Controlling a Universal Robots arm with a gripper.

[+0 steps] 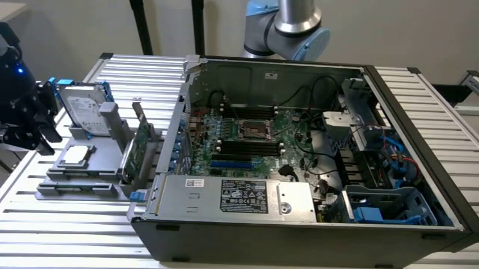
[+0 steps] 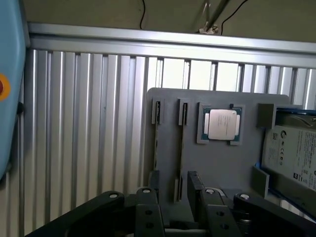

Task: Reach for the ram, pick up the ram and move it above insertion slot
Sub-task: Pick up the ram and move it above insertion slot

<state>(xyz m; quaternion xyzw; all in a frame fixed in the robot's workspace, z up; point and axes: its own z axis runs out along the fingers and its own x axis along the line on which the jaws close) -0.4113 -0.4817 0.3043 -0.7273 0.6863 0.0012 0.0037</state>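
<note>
End effector (image 2: 174, 192): black, two-finger, spread, nothing held. Hovers over grey plastic parts holder (image 2: 222, 168), at 9 o'clock of open black PC case (image 1: 299, 235) in ext. view.
Ram (image 2: 181, 143): thin stick on edge in holder slot, prob. between the fingers; colour can't tell.
Risk: off-centre closing pinches slot wall; skewed grip tilts ram.
</note>
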